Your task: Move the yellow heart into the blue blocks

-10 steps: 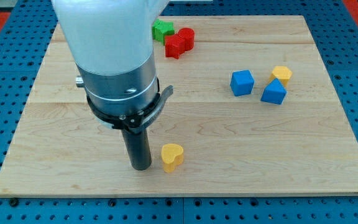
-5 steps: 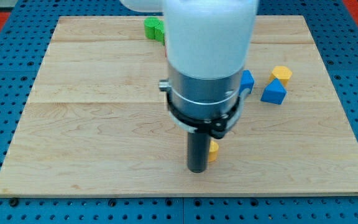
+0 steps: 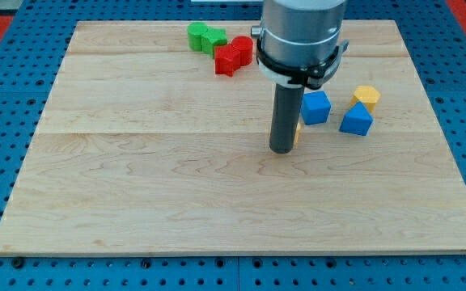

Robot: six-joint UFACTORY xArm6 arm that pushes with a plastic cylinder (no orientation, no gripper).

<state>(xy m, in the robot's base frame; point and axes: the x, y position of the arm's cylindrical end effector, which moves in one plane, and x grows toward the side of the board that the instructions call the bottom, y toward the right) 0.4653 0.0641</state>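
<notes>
The yellow heart (image 3: 298,131) is almost wholly hidden behind my rod; only a thin yellow sliver shows at the rod's right edge. My tip (image 3: 281,150) rests on the board touching the heart's left side. A blue cube (image 3: 315,107) sits just up and right of the heart, and a blue wedge-shaped block (image 3: 356,120) lies further right. The heart sits close below the blue cube; I cannot tell if they touch.
A yellow block (image 3: 366,97) sits above the blue wedge. Two red blocks (image 3: 234,55) and two green blocks (image 3: 205,37) lie near the view's top, left of the rod. The wooden board (image 3: 136,178) ends at a blue pegboard surround.
My tip has swept from the lower left up and to the right, pushing the yellow heart from the board's lower middle to just beside the blue cube.
</notes>
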